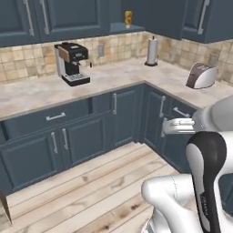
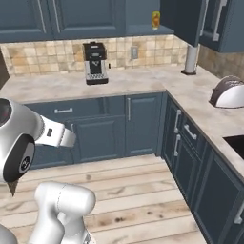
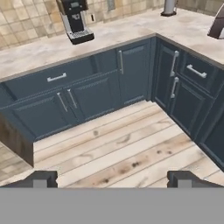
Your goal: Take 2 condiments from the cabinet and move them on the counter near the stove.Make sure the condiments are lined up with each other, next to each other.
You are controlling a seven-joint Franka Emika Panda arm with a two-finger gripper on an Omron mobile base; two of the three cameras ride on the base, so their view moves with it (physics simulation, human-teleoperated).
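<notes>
A small yellow bottle with a red-orange label (image 1: 128, 18) (image 2: 156, 20), one of the condiments, stands on the slate-blue shelf of the dark blue wall cabinet (image 1: 119, 28) (image 2: 143, 31) above the corner of the counter (image 1: 113, 77) (image 2: 138, 78). My gripper (image 3: 112, 179) is open, far from the shelf, and points down at the wooden floor and the base cabinets. Nothing is between its fingertips (image 3: 41, 178). A corner of the stove is in view.
A black coffee machine (image 1: 71, 63) (image 2: 96, 63) (image 3: 75, 19) stands against the tiled wall. A paper-towel roll (image 1: 152, 51) (image 2: 191, 59) stands in the corner. A toaster (image 1: 201, 75) (image 2: 228, 93) sits on the right-hand run, with a dark stovetop (image 2: 236, 142) nearer me.
</notes>
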